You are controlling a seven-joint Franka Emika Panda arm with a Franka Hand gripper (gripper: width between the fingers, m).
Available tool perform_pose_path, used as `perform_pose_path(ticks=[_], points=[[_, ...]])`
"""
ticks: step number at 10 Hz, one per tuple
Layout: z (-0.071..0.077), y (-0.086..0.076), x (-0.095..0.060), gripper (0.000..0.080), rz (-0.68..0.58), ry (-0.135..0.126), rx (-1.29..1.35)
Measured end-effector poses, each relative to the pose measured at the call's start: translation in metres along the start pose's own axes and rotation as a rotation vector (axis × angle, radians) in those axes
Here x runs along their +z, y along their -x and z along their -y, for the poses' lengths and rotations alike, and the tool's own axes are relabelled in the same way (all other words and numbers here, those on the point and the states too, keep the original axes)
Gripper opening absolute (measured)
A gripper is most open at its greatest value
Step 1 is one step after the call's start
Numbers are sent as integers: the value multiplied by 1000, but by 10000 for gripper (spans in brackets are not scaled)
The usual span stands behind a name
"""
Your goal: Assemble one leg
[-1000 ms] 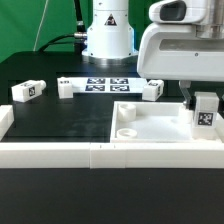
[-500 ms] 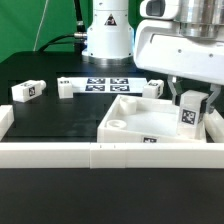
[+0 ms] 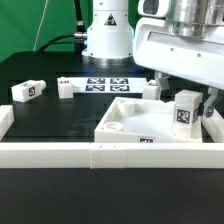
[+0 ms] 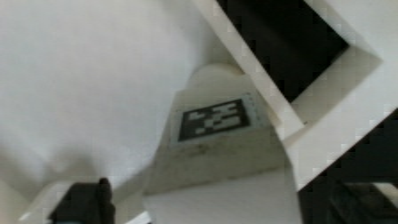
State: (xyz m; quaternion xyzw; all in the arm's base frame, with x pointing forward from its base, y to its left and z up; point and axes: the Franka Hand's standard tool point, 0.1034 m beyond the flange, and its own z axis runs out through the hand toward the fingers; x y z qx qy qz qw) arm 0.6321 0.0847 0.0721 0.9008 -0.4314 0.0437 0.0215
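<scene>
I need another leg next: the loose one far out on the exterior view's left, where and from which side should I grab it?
Take the leg across its two long side faces, coming straight down from above. It lies on its side on the black table with nothing touching it, so both flanks look free for the fingers. Its tagged long side faces the camera; gripping the sides would likely cover that tag.

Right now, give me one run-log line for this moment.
gripper: opening around leg | leg: upright, above tabletop corner | loose legs: two on table
</scene>
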Motion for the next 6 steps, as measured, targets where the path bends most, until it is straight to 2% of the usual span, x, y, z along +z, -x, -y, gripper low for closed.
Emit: perform_pose_path(ticks=[1,6], points=[[0,0,0,639,0,0,0],[0,0,0,649,0,0,0]])
